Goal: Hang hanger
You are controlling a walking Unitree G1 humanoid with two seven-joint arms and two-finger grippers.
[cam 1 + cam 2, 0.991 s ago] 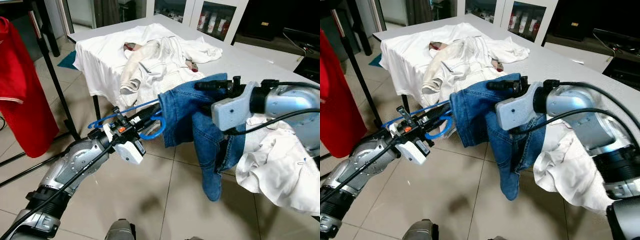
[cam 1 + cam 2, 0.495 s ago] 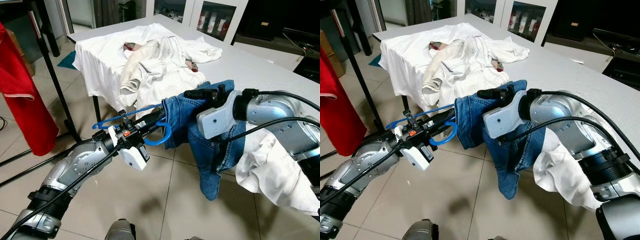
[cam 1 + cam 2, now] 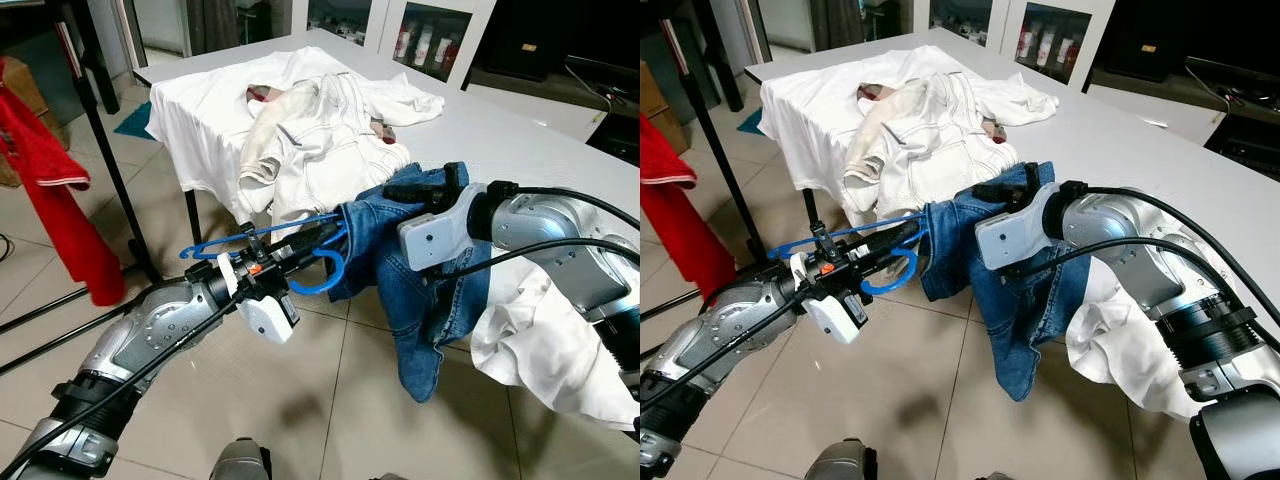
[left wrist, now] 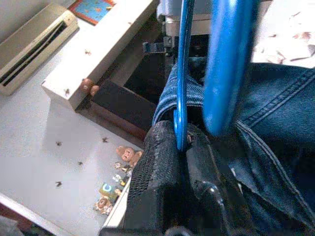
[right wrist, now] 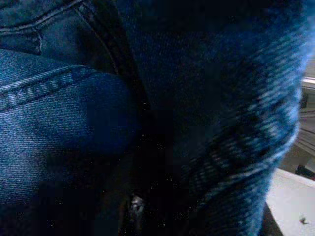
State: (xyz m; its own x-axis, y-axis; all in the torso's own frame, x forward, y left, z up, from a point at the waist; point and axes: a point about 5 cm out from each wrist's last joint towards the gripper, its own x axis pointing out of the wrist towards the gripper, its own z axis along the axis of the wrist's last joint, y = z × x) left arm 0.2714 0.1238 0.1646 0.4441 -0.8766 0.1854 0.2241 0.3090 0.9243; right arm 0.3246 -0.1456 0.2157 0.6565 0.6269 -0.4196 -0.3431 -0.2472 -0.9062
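A blue plastic hanger (image 3: 262,235) lies across my left gripper (image 3: 303,243), which is shut on it; its hook (image 3: 322,277) curls below the fingers. The left wrist view has the black fingers (image 4: 157,162) clamped on the hanger (image 4: 181,88), with denim just beyond. A pair of blue jeans (image 3: 420,300) hangs from my right gripper (image 3: 412,190), which is shut on the waistband at the table's edge. The hanger's far end reaches into the jeans' folded top. Dark denim (image 5: 74,113) covers the right wrist view and hides those fingers.
A white table (image 3: 500,125) carries a heap of white clothes (image 3: 320,120). More white cloth (image 3: 560,340) drapes off the table under my right arm. At the left, a red garment (image 3: 45,190) hangs on a black rack pole (image 3: 110,160). Tiled floor lies below.
My right arm has brought the jeans left and down onto the hanger's end. The left gripper with the hanger has edged right toward them. The red garment has swung right.
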